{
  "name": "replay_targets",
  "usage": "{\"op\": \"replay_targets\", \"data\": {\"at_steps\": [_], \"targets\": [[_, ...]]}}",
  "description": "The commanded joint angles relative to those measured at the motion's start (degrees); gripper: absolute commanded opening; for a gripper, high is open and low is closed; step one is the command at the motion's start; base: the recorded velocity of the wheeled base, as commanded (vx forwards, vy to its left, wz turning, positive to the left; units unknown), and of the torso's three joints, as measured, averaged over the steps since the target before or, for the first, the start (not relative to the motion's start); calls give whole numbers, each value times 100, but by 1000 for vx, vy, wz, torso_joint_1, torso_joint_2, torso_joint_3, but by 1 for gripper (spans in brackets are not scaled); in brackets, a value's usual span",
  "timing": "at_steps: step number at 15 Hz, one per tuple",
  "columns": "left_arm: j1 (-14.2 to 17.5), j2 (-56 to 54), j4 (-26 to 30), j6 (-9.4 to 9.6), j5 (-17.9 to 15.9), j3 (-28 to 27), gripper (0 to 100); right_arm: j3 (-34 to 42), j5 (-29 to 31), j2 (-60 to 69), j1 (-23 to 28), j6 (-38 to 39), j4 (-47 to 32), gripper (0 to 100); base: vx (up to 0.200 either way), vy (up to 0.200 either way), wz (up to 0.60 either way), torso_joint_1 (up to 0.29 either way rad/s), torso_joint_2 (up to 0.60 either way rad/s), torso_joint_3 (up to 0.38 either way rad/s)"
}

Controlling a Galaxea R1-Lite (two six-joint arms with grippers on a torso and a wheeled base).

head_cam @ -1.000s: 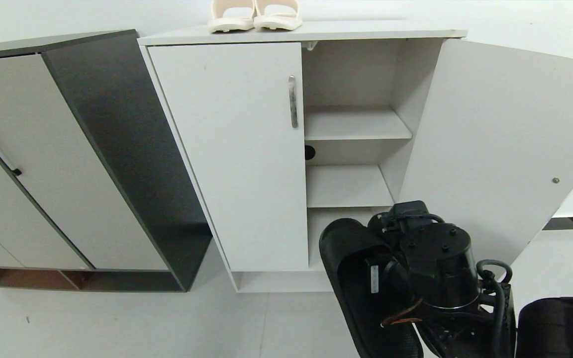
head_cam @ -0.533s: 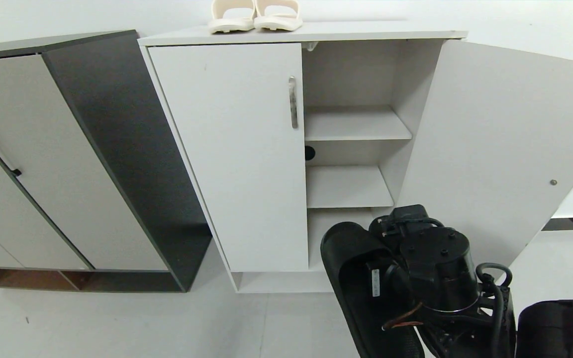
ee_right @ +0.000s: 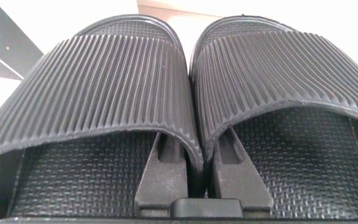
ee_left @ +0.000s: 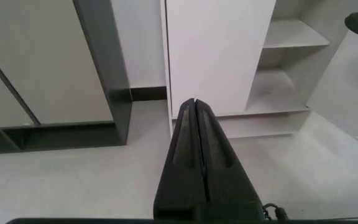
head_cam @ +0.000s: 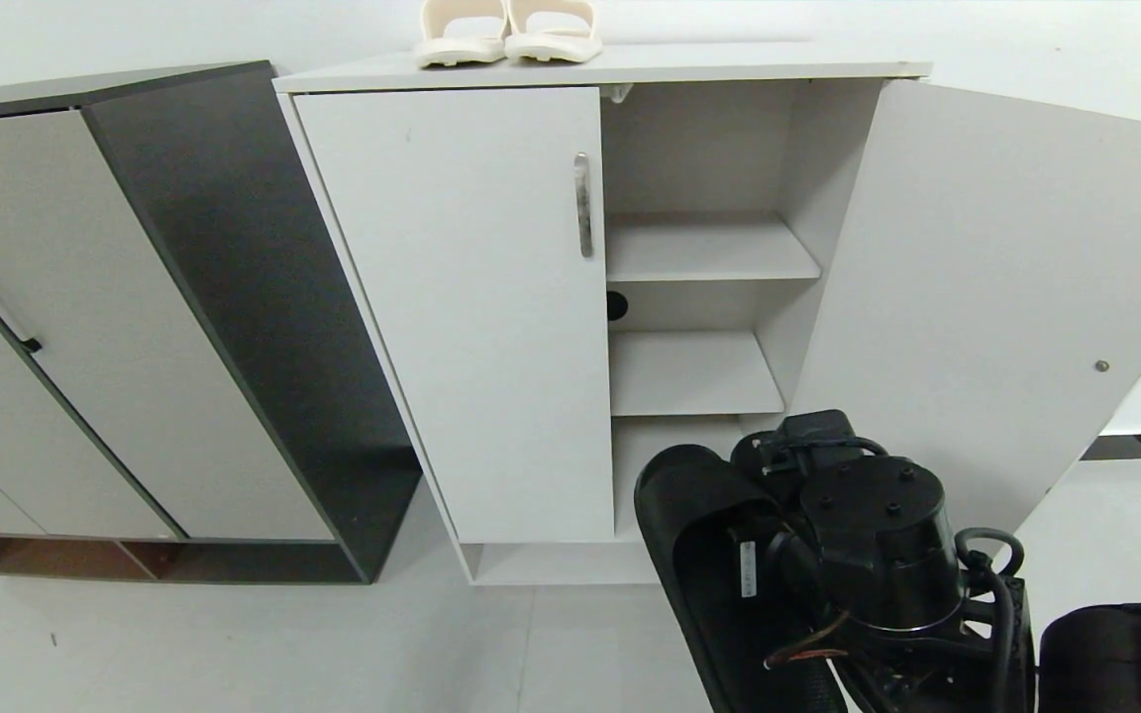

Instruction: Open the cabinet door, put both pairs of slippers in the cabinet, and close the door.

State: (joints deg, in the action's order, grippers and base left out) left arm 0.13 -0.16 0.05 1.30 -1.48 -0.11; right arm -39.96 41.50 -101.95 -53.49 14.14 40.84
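White board made up the cabinet (head_cam: 729,61), whose right-hand door (head_cam: 986,297) stood swung wide while the left-hand one was shut. Black slippers (head_cam: 689,515), the pair in hand, hung low in front of the lowest compartment (head_cam: 670,436), near its mouth but not yet inside. They looked like light, ribbed, rubbery foam, soft enough to bend. The sound hold was probably the one already taken, with the two inner side walls pressed together. Cream slippers (head_cam: 508,30) sat side by side on the cabinet's top. The right pincer (ee_right: 199,162) was clenched on the black pair, one finger inside each slipper under its strap. The left pincer (ee_left: 194,106) hung over the floor (head_cam: 234,644), clenched on nothing.
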Motion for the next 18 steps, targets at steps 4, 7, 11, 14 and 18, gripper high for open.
{"op": "replay_targets", "data": {"at_steps": [4,7,11,14,18], "targets": [[4,16,4,19,7,2,0,-117,25,-123,-12,62,12,0,0,-100,0,1,1,-2],[4,16,4,19,7,2,0,-214,69,-536,-3,142,328,0,0,-200,0,6,2,-1],[4,16,4,10,7,2,0,-741,122,-1152,76,194,451,0,0,-50,0,3,2,-1],[4,16,4,10,7,2,0,-1348,87,-1776,146,256,469,0,0,0,0,0,0,0],[4,16,4,10,7,2,0,-1849,69,-2206,208,247,460,0,0,0,0,0,0,0]]}}
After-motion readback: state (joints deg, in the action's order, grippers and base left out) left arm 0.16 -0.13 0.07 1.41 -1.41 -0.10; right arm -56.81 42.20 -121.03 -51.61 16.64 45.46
